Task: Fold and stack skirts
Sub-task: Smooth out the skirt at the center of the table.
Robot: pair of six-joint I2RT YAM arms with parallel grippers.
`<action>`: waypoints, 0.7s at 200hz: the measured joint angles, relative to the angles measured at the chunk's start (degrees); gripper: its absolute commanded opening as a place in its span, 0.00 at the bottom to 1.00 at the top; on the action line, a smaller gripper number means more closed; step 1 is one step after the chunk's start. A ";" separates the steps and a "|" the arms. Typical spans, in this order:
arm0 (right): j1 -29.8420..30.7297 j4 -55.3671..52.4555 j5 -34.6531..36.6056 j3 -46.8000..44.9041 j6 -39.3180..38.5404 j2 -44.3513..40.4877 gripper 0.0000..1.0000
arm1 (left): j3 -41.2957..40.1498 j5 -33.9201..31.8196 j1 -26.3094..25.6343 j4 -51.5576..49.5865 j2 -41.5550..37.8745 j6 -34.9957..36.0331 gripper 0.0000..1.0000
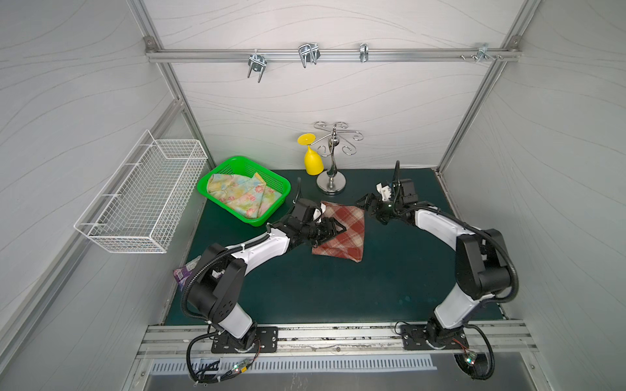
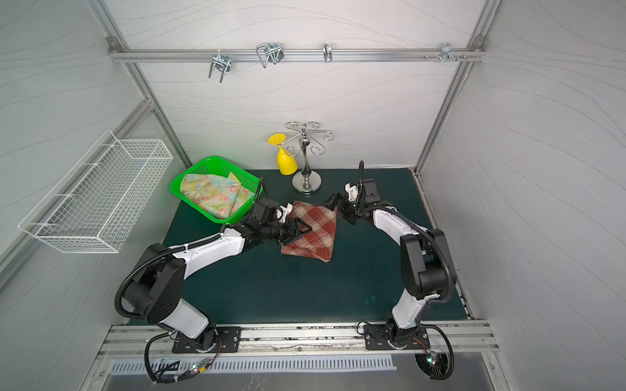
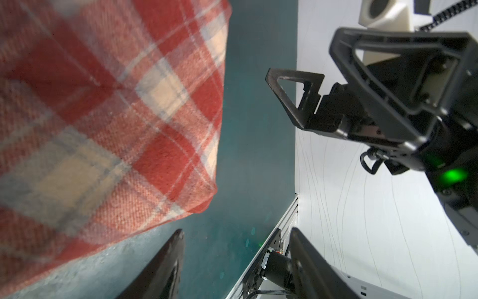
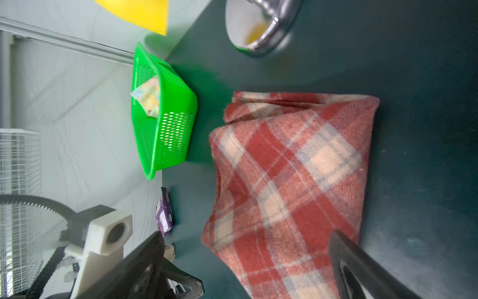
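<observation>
The red-brown and cream plaid skirt lies folded on the green mat, mid-table. My left gripper hovers over its left edge, open, with only mat between the fingers in the left wrist view; the plaid skirt lies beside them. My right gripper stands wide open at the skirt's far right corner, and the plaid skirt lies under its jaws. The pale floral skirt lies in the green basket.
The green basket sits at the back left of the mat. Behind the plaid skirt, a metal stand holds a hanging yellow cup. A white wire basket hangs on the left wall. A purple wrapper lies by the left arm.
</observation>
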 measured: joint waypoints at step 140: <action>0.00 3.34 -3.96 11.56 1.40 15.96 0.99 | -5.20 -2.45 2.93 5.60 8.63 1.20 0.63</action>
